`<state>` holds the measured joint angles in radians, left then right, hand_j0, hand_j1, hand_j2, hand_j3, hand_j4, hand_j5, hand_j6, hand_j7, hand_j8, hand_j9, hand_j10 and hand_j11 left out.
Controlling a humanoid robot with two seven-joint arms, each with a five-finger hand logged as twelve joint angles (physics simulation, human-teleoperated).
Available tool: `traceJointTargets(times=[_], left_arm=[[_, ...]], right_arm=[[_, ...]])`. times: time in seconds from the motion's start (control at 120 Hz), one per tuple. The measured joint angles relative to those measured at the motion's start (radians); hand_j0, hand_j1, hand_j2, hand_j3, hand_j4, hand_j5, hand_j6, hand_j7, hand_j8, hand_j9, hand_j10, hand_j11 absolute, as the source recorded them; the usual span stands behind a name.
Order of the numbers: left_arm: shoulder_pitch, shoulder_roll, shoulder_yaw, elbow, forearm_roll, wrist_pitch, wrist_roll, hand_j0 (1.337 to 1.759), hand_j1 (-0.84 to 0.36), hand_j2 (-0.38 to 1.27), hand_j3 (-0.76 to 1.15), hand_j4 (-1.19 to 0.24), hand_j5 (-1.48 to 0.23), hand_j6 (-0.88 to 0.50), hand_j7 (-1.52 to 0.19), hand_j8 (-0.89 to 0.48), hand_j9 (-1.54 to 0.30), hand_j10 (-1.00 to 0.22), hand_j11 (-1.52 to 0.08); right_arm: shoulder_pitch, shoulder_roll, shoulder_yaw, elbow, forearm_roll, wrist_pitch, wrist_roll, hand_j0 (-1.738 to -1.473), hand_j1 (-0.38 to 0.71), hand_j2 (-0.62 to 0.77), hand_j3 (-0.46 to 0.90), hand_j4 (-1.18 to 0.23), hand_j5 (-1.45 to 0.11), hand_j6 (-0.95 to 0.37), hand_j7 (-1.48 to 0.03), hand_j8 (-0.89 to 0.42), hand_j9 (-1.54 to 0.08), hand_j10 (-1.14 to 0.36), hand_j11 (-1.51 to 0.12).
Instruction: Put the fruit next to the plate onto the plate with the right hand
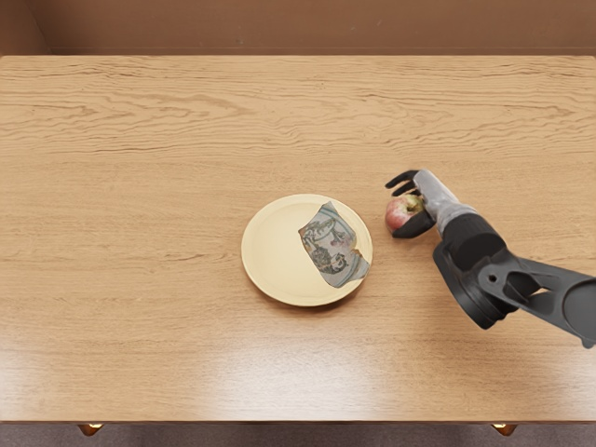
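Where the right arm (480, 270) comes in from the picture's right edge, at about 4 o'clock from the table's middle, it runs up and leftward to the right hand (419, 200), which sits just off the plate's rim. That hand is open around the fruit (400, 212). Dark fingers (402, 178) curl over it on the 12 o'clock side, another dark digit hooks beneath it at 6 o'clock, and the palm backs it at 3 o'clock, but the fingers are still spread rather than closed on the fruit.

The fruit is small and round, red with a greenish-yellow patch on top, and only its 9 o'clock face shows clear of the hand. It lies between 2 and 3 o'clock from the plate (275, 247), near the rim but apart from it, with a strip of bare wood between the two. Whether it rests on the table or is raised slightly off it cannot be told from this slanted view.

The plate is round and pale yellow, and lies flat near the middle of the table (168, 130). A grey patterned patch (331, 244) covers its 3 o'clock half, reaching the rim there. Whether this is a print on the plate or something lying on it cannot be told. The table is light wood with strong grain running left to right. Beyond its far edge, at 12 o'clock, stands a brown wall (298, 23).
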<state>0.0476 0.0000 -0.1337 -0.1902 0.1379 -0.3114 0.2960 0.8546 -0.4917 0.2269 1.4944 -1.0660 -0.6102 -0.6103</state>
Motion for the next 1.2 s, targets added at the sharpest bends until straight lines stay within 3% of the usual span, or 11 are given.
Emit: traceJointTargets(times=[0.242,0.483,0.592,0.708,0.775,0.825,0.85,1.0,1.083,1.142,1.2], left_arm=[[0.000,0.000,0.000,0.000,0.000,0.000,0.000,1.658,0.34,0.00,0.00,-0.01,-0.01,-0.01,-0.01,-0.01,-0.01,-0.01,-0.01],[0.000,0.000,0.000,0.000,0.000,0.000,0.000,1.658,0.34,0.00,0.00,-0.01,-0.01,-0.01,-0.01,-0.01,-0.01,-0.01,-0.01],[0.000,0.000,0.000,0.000,0.000,0.000,0.000,1.658,0.34,0.00,0.00,-0.01,-0.01,-0.01,-0.01,-0.01,-0.01,-0.01,-0.01],[0.000,0.000,0.000,0.000,0.000,0.000,0.000,1.658,0.34,0.00,0.00,-0.01,-0.01,-0.01,-0.01,-0.01,-0.01,-0.01,-0.01],[0.000,0.000,0.000,0.000,0.000,0.000,0.000,1.658,0.34,0.00,0.00,-0.01,-0.01,-0.01,-0.01,-0.01,-0.01,-0.01,-0.01],[0.000,0.000,0.000,0.000,0.000,0.000,0.000,1.658,0.34,0.00,0.00,-0.01,-0.01,-0.01,-0.01,-0.01,-0.01,-0.01,-0.01],[0.000,0.000,0.000,0.000,0.000,0.000,0.000,1.658,0.34,0.00,0.00,-0.01,-0.01,-0.01,-0.01,-0.01,-0.01,-0.01,-0.01],[0.000,0.000,0.000,0.000,0.000,0.000,0.000,1.658,0.34,0.00,0.00,-0.01,-0.01,-0.01,-0.01,-0.01,-0.01,-0.01,-0.01],[0.000,0.000,0.000,0.000,0.000,0.000,0.000,1.658,0.34,0.00,0.00,-0.01,-0.01,-0.01,-0.01,-0.01,-0.01,-0.01,-0.01],[0.000,0.000,0.000,0.000,0.000,0.000,0.000,1.658,0.34,0.00,0.00,-0.01,-0.01,-0.01,-0.01,-0.01,-0.01,-0.01,-0.01],[0.000,0.000,0.000,0.000,0.000,0.000,0.000,1.658,0.34,0.00,0.00,-0.01,-0.01,-0.01,-0.01,-0.01,-0.01,-0.01,-0.01]], right_arm=[[-0.003,0.000,-0.001,0.000,-0.003,-0.001,0.000,-1.652,0.20,0.16,0.00,-0.64,-0.82,-0.41,-0.83,-0.26,-0.84,-0.31,-0.85],[-0.004,0.000,0.002,0.001,-0.004,-0.003,-0.003,-1.647,0.18,0.27,0.00,-0.83,-0.97,-0.43,-1.03,-0.25,-1.02,-0.31,-1.06],[-0.002,-0.003,0.016,0.005,0.009,0.000,-0.003,-1.648,0.21,0.38,0.00,-0.83,-1.07,-0.42,-1.08,-0.19,-1.08,-0.25,-1.10],[0.014,-0.004,0.045,0.009,0.017,0.002,-0.002,-1.650,0.17,0.30,0.00,-0.82,-1.16,-0.41,-1.10,-0.19,-1.15,-0.25,-1.15],[0.043,-0.004,0.052,0.017,0.018,0.003,-0.001,-1.651,0.18,0.30,0.00,-0.82,-1.19,-0.39,-1.11,-0.16,-1.18,-0.24,-1.18],[0.067,-0.002,0.055,0.031,0.019,0.003,-0.001,-1.651,0.20,0.38,0.00,-0.81,-1.22,-0.38,-1.12,-0.14,-1.19,-0.22,-1.20],[0.076,-0.001,0.057,0.038,0.019,0.003,0.000,-1.652,0.21,0.43,0.00,-0.81,-1.22,-0.39,-1.12,-0.16,-1.20,-0.20,-1.20],[0.101,0.002,0.058,0.093,0.024,0.003,0.000,-1.653,0.18,0.38,0.00,-0.81,-1.25,-0.43,-1.13,-0.17,-1.23,-0.20,-1.19],[0.105,0.008,0.059,0.123,0.024,0.002,0.000,-1.654,0.21,0.50,0.00,-0.81,-1.25,-0.46,-1.13,-0.19,-1.22,-0.24,-1.19],[0.106,0.024,0.059,0.134,0.022,0.002,-0.001,-1.652,0.11,0.34,0.00,-0.82,-1.25,-0.53,-1.13,-0.24,-1.21,-0.30,-1.18],[0.108,0.044,0.059,0.141,0.022,0.002,-0.001,-1.653,0.14,0.40,0.00,-0.82,-1.25,-0.54,-1.13,-0.27,-1.21,-0.31,-1.18]])
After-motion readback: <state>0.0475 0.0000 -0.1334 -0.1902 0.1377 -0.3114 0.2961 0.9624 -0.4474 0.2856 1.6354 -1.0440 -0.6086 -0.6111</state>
